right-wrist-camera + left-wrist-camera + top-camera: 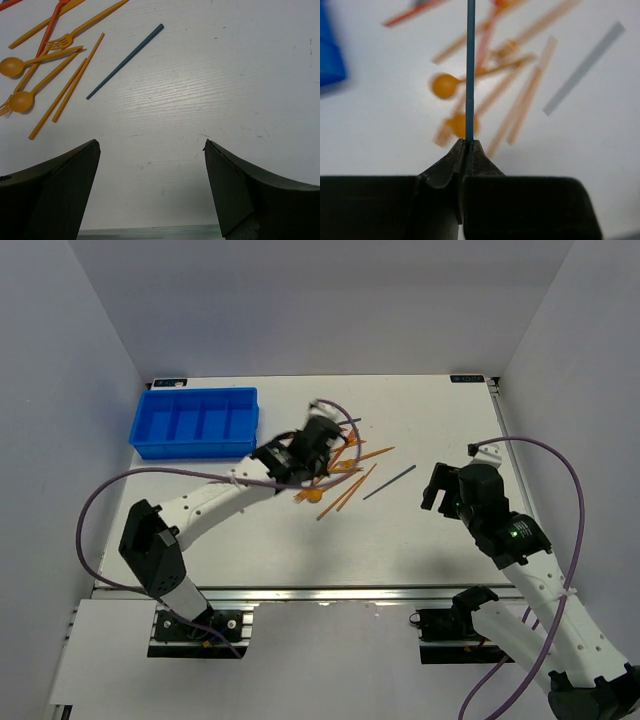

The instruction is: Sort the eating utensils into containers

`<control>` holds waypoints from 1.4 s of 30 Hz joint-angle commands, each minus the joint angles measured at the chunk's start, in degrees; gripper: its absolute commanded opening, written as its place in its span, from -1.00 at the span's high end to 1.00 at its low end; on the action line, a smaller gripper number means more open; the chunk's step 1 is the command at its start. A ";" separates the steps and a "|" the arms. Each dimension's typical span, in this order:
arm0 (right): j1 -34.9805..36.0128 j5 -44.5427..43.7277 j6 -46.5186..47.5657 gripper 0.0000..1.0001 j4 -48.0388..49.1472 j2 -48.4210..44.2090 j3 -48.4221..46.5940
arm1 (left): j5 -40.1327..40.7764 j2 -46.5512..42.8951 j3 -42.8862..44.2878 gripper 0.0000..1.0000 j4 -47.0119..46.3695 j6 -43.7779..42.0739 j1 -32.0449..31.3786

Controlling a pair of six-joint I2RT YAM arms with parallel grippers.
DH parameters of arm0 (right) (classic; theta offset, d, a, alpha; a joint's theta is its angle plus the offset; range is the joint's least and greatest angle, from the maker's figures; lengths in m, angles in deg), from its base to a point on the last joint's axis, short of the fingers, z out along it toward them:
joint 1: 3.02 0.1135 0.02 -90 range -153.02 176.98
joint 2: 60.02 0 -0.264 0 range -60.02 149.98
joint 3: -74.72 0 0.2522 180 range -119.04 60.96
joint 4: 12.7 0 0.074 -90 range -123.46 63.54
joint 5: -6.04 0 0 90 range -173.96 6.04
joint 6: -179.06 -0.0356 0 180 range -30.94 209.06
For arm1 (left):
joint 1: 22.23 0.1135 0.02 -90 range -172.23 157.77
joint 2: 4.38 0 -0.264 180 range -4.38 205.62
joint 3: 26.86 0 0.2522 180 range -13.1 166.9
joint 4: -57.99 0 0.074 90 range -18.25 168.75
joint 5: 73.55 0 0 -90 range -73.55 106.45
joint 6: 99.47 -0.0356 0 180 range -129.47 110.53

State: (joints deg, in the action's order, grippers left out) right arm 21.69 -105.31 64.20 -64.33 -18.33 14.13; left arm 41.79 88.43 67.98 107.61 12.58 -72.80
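As things stand: our left pincer (468,146) is clenched on a dark blue stick (469,70), which juts straight ahead of the fingertips above the orange pile (340,480).
Right pincer (150,150): released, jaws wide apart, hovering over the desk (400,540), holding nothing.
Other blue stick (125,61): flat on the desk, just beside the pile, on the right arm's side.
Tray (190,448): far left, well apart from the pile.
Step, we judge: carry the held stick to the tray.
Doing it well: we lift clear of the pile, travel slowly, turn the wrist until the stick lies along one compartment, and lower it between the dividers before letting go.
Risk: the long free end catches a divider.
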 commanded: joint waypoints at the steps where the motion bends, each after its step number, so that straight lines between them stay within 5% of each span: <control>1: -0.28 1.39 1.22 -0.79 3.15 1.54 -2.13 | 4.55 -0.10 3.20 1.00 0.62 -1.03 14.31; 10: -0.28 4.99 2.10 -0.79 6.93 6.56 -2.48 | -4.33 19.73 30.16 1.00 3.33 -9.21 35.51; 15: -0.28 6.40 2.45 -0.79 8.86 7.26 -1.07 | -10.75 29.96 41.61 1.00 7.56 -7.19 40.37; 35: -0.28 7.90 2.54 -0.79 10.71 9.02 1.12 | -14.01 31.38 28.35 1.00 -2.19 0.54 42.13; 42: -0.28 8.07 2.54 -0.79 12.82 12.00 1.48 | -14.36 27.60 23.86 0.30 -3.86 2.39 42.13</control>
State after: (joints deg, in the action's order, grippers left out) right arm 21.69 -97.66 65.75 -54.56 -7.75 15.03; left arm 28.15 123.34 92.04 106.06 13.30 -30.87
